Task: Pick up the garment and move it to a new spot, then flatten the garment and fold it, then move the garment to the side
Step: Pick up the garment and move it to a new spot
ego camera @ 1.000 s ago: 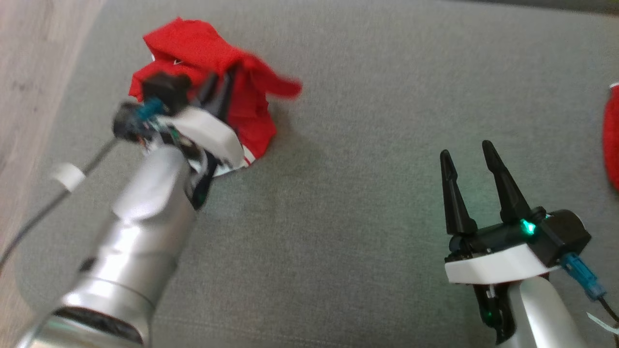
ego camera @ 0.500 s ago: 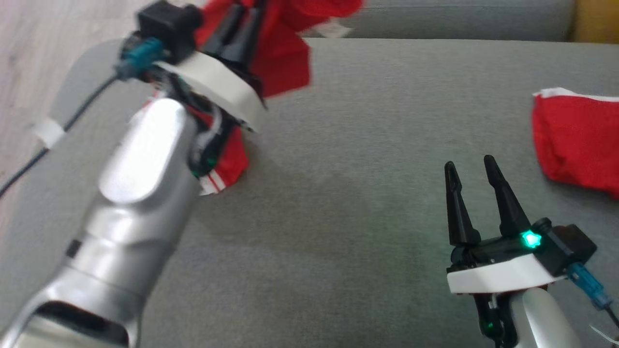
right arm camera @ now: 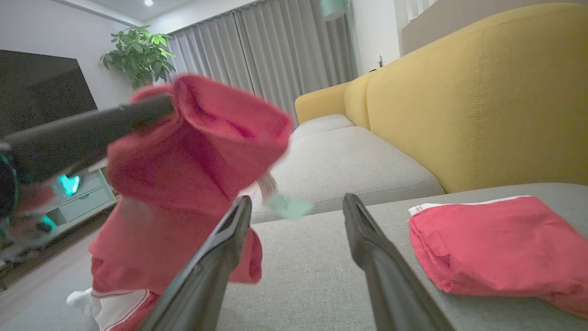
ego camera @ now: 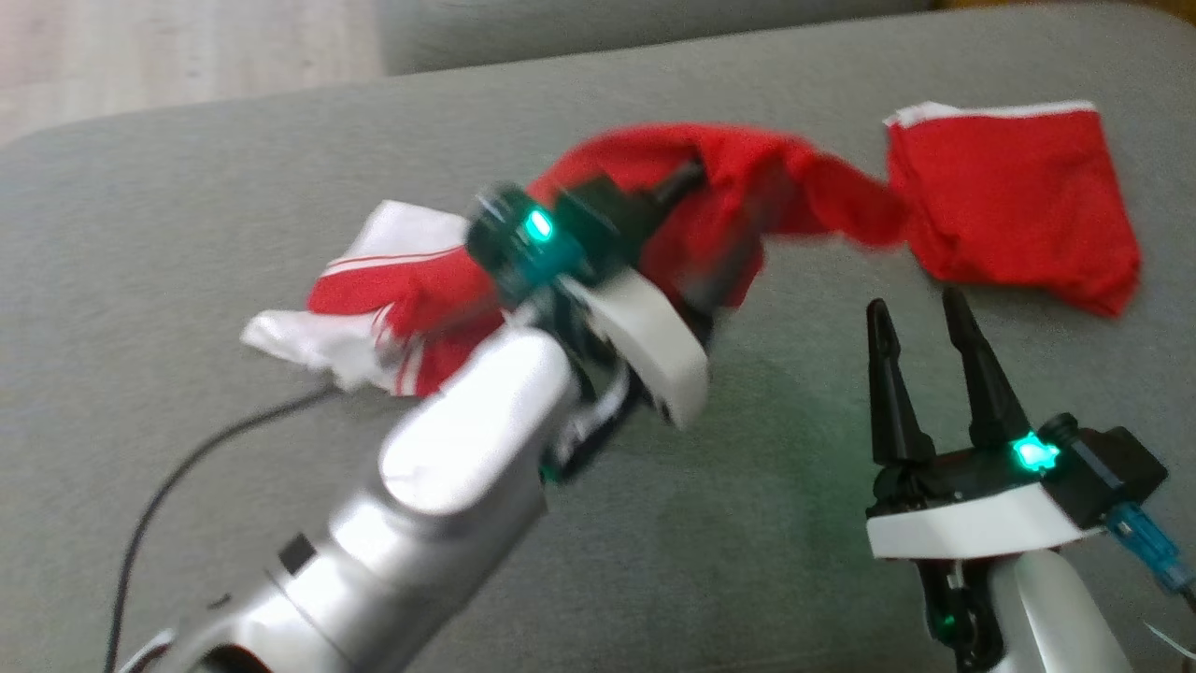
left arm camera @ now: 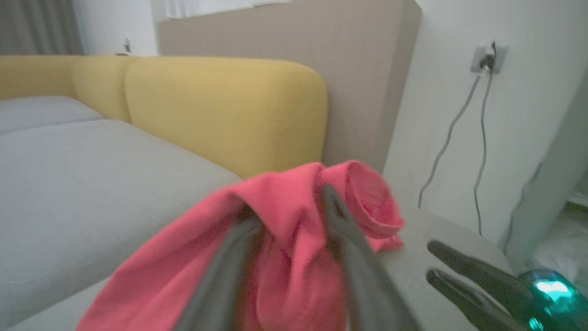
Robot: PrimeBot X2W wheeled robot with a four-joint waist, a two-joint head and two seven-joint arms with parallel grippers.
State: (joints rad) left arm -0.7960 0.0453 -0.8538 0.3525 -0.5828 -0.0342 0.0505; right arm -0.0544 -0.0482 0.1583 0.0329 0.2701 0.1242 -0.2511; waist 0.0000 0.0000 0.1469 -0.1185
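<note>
Here, red garment [ego camera: 813,196] draped over left fingers [left arm camera: 356,271]; dangling label [right arm camera: 287,205] blurred.

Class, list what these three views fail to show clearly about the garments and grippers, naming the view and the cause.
Left gripper fingertips: head view, buried in the red garment and motion-blurred.
How that garment hangs on the fingers: left wrist view, blur and draped cloth.
The garment's type: crumpled in every view.
Folded red garment, far end: right wrist view, cut by the right edge.
</note>
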